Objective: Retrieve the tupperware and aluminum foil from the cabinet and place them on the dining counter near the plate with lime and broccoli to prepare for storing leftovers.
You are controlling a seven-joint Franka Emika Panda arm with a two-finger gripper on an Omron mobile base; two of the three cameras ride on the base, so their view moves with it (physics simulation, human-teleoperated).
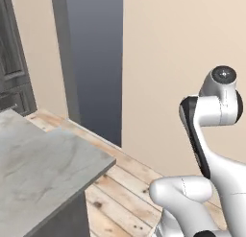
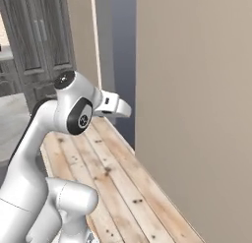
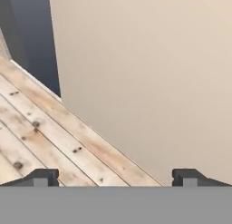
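Right now fingers [image 3: 43, 177] spread wide, empty, facing plain beige wall [image 3: 149, 73] over wooden plank floor [image 3: 41, 137]; risk: grey stone worktop [image 1: 43, 169] corner clipped while driving.

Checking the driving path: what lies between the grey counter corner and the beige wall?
Bare wooden plank floor separates the counter from the wall, in the left base view.

The floor [image 3: 41, 137] is pale knotty wood planks; the counter [image 1: 38, 169] is matt grey stone; the wall [image 3: 149, 73] is smooth matt beige.
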